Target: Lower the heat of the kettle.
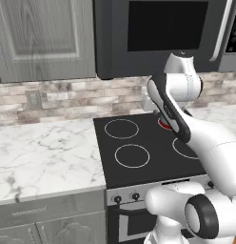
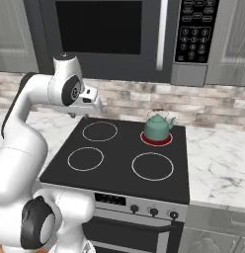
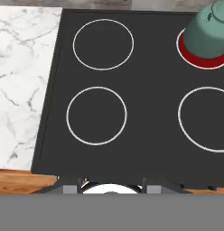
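In the left base view the arm rises across the right half of the stove and covers the back right ring, so only a sliver of the red glow shows beside it and the kettle is hidden there. The microwave above the stove is cut off at the top of both base views, and the bench of white marble runs out of the picture on the left. In the right base view the arm bends up from the lower left, its elbow high, and the hand points down over the back left ring, above the stove and touching nothing. The fingers are too small and blurred there to tell whether they are open or closed, and the hand view does not settle it. The kettle sits on the glowing red back right ring, well apart from the hand; in the hand view it is cut off at the top right corner. The knobs line the stove's front edge, small and hard to read.
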